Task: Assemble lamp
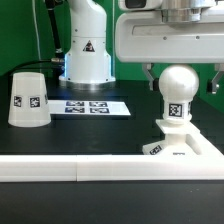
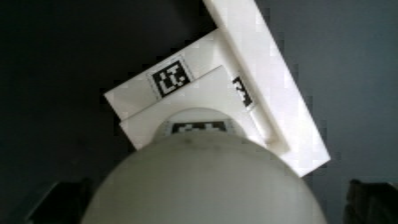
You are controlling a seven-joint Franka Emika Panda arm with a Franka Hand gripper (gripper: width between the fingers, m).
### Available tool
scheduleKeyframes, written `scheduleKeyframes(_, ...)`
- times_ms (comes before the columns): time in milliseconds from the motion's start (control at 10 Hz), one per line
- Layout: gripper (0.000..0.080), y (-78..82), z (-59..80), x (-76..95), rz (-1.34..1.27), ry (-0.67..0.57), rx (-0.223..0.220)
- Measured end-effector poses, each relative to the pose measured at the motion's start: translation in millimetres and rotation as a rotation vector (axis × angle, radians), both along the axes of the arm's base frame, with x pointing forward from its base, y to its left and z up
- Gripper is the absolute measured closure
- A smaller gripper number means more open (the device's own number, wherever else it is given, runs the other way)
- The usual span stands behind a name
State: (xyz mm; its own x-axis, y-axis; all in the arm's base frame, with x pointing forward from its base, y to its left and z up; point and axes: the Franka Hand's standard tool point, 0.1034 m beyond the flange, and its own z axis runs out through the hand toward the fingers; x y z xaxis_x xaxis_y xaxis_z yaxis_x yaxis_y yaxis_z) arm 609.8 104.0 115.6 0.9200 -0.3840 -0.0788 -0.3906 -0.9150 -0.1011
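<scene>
In the exterior view, the white ball-shaped plastic bulb (image 1: 178, 92) stands neck-down on the flat square white base (image 1: 190, 152). The claw (image 1: 181, 78) straddles it, spread wide and gripping nothing, while the white tapered cup-like shade (image 1: 28, 100) sits on the black tabletop (image 1: 60, 140), well apart toward the exterior view's left. The wrist view looks over the bulb (image 2: 196, 180) onto the tagged base (image 2: 214, 90).

1. Black table (image 1: 110, 135) – fills the middle band of the exterior view and is the dark ground in the wrist view.
2. Marker board (image 1: 92, 106) – flat on the table at centre left, printed with black-and-white tags.
3. Long white border rail (image 1: 40, 170), running across the lower frame along the table's near edge.
4. Green backdrop (image 1: 22, 35), upper left.
</scene>
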Motion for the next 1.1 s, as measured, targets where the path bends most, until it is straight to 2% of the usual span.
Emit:
scheduleKeyframes(400,0.0101,4.1,2.0,2.2,0.395,-0.061,0.013)
scheduleKeyframes(700,0.0101,1.0,2.5,4.4,0.683,-0.102,0.017)
scheduleKeyframes(1100,0.0101,-2.6,1.9,4.7,0.894,-0.123,0.009)
